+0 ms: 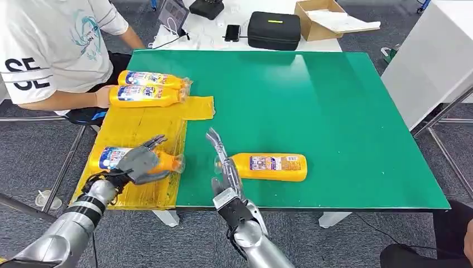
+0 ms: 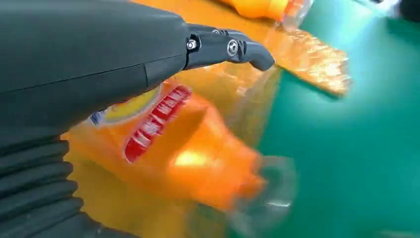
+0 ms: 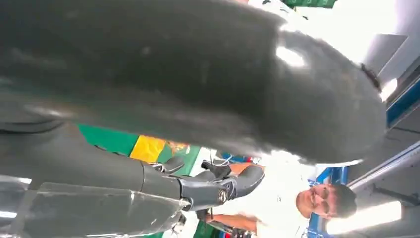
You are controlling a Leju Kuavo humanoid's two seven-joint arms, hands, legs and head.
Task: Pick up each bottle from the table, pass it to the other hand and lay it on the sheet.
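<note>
Left hand (image 1: 139,163) is open just above a bottle (image 1: 111,158) on the sheet (image 1: 139,125). Right hand (image 1: 224,167), fingers spread and empty, stands just beside the remaining bottle's (image 1: 270,167) cap end; its long axis runs away from that hand.

The head view looks forward and down from high on the robot onto the flat green table mat (image 1: 334,111), with the crinkled yellow plastic sheet (image 1: 139,125) at about nine o'clock. The left wrist view sits very close behind the grey left hand (image 2: 89,64), facing the orange plastic bottle (image 2: 188,148) on that same sheet (blurred). The right wrist view, turned over, peers past the dark right hand (image 3: 198,99) toward a person in a white shirt (image 3: 277,203), also seen at the head view's eleven o'clock.
</note>
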